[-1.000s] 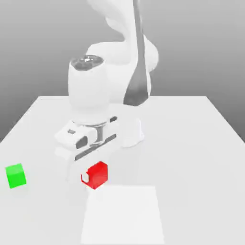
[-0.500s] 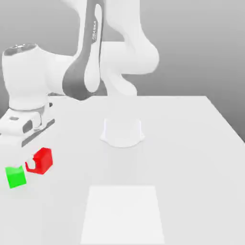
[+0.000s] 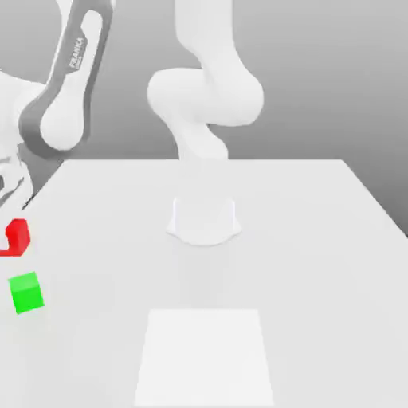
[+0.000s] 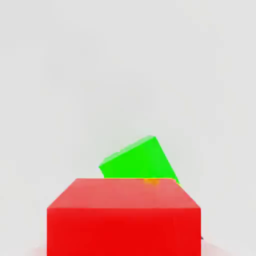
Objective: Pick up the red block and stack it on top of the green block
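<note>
At the far left edge of the exterior view, the claw (image 3: 9, 239) hangs above the surface (image 3: 303, 239), clenched on the red block (image 3: 14, 237). That block is lifted clear of the surface and partly cut off by the picture's left border. White parts of the hand sit just above it, and the white arm (image 3: 209, 96) reaches over from its round base (image 3: 204, 221), which stands near the middle of the surface, well to the right of the blocks.

Just below the red block in the exterior view, and a little nearer the camera, the green block (image 3: 26, 292) rests on the surface. The two blocks are apart, with a gap of bare white surface showing between them. The green block sits flat, close to the left edge of the surface.

From the hand view, the red block (image 4: 124, 217) lies close under the camera, its top face broad and level. The green block (image 4: 137, 159) appears just past it, turned at an angle to the red one, its lower part hidden behind the red block's far edge.

A paler square patch (image 3: 204, 355) marks the near middle of the surface, well to the right of the green block.
</note>
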You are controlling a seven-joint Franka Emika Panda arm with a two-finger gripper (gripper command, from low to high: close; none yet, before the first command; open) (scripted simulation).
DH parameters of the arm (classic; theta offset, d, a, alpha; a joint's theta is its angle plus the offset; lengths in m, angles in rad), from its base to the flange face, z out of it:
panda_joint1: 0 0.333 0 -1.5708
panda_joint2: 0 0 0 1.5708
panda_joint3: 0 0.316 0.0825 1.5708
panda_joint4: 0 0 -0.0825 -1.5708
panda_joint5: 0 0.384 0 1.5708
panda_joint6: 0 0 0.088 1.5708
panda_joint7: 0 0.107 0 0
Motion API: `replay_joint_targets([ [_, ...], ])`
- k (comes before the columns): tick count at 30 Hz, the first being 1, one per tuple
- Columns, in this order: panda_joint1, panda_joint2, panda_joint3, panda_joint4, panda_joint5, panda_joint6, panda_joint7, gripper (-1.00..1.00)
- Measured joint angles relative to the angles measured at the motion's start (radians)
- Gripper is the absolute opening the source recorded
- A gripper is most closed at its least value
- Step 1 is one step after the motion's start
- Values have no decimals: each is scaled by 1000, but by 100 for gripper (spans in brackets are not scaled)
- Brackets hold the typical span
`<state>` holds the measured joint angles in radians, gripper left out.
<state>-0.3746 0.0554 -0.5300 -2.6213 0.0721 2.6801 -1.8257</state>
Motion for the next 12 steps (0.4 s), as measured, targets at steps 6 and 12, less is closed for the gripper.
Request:
replay_joint_targets([
  [6,-25,100,50,7,134,77,-98,-100],
  [12,-55,171,100,12,218,124,-159,100],
])
